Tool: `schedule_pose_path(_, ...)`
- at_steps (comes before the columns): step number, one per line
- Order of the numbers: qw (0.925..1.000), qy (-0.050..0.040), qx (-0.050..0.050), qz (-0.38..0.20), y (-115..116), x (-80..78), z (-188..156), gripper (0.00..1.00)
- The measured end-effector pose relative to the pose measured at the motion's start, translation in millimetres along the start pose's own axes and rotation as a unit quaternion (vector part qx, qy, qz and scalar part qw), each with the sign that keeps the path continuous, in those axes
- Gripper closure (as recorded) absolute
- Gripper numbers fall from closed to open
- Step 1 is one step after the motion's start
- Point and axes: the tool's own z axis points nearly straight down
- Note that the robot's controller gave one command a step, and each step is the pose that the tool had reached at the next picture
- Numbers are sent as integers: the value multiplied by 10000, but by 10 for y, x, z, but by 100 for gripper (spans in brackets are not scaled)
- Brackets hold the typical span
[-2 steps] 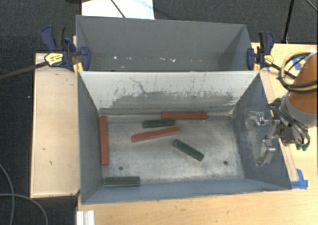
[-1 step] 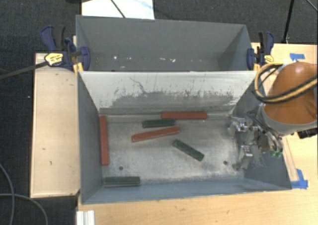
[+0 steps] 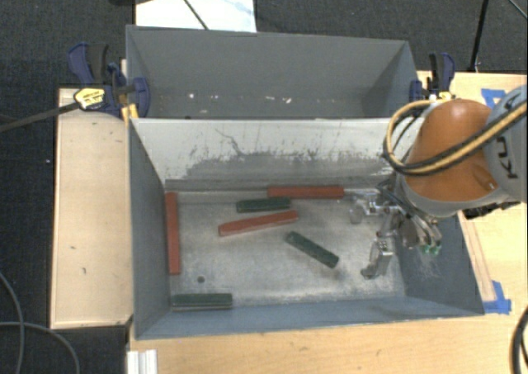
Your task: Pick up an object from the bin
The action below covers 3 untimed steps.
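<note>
My gripper (image 3: 371, 237) hangs low over the right part of the bin floor, open, with nothing between its fingers. One fingertip (image 3: 360, 210) points toward the back wall and the other (image 3: 378, 265) toward the front. Just left of it a short dark green bar (image 3: 312, 249) lies slanted on the floor, apart from the fingers. A red-brown bar (image 3: 305, 192) lies along the foot of the back wall, its right end near the upper fingertip.
Further left lie a slanted red-brown bar (image 3: 257, 223) and a dark green bar (image 3: 262, 205) behind it. A long red-brown bar (image 3: 172, 232) runs along the left wall. Another dark green bar (image 3: 201, 300) rests in the front left corner.
</note>
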Motion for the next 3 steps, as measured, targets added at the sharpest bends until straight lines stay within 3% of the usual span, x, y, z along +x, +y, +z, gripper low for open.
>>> schedule_pose_path(1,9964,-1,-2,-853,486,102,267,0)
schedule_pose_path(2,9958,7,-6,-910,578,136,326,0)
schedule_pose_path(3,9757,15,-7,-2190,-158,274,646,100)
